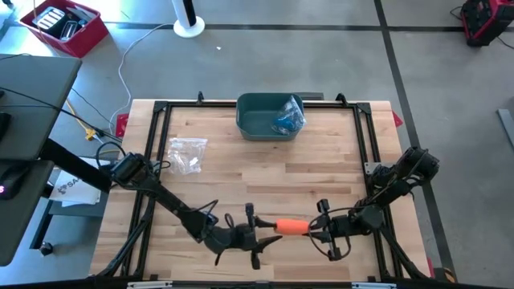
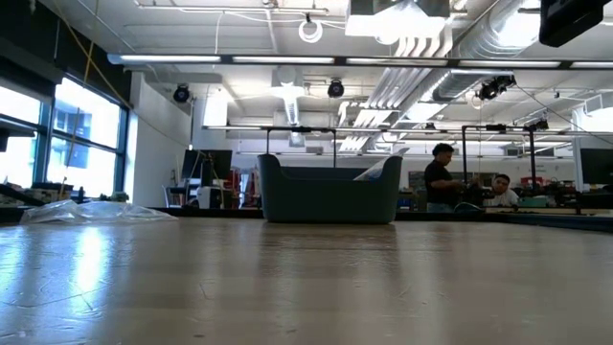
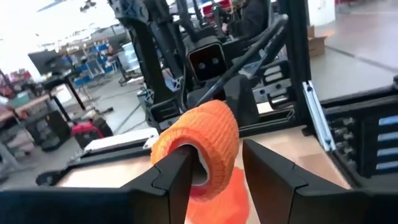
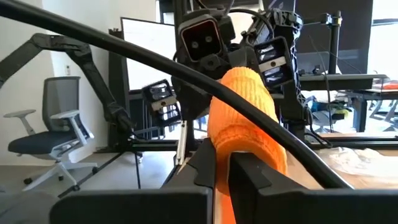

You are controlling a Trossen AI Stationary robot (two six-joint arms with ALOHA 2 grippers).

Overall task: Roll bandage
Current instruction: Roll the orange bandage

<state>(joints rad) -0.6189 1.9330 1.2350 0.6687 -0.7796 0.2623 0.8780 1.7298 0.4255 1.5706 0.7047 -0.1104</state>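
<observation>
We see the orange bandage roll (image 1: 291,226) lifted between two grippers: the right gripper (image 1: 315,229) is clamped tight on one end, the left gripper (image 1: 265,233) stands part-open around the other. Beyond them on the table (image 1: 321,168) sit a plastic bag (image 1: 187,154) and a teal bin (image 1: 269,116).
</observation>
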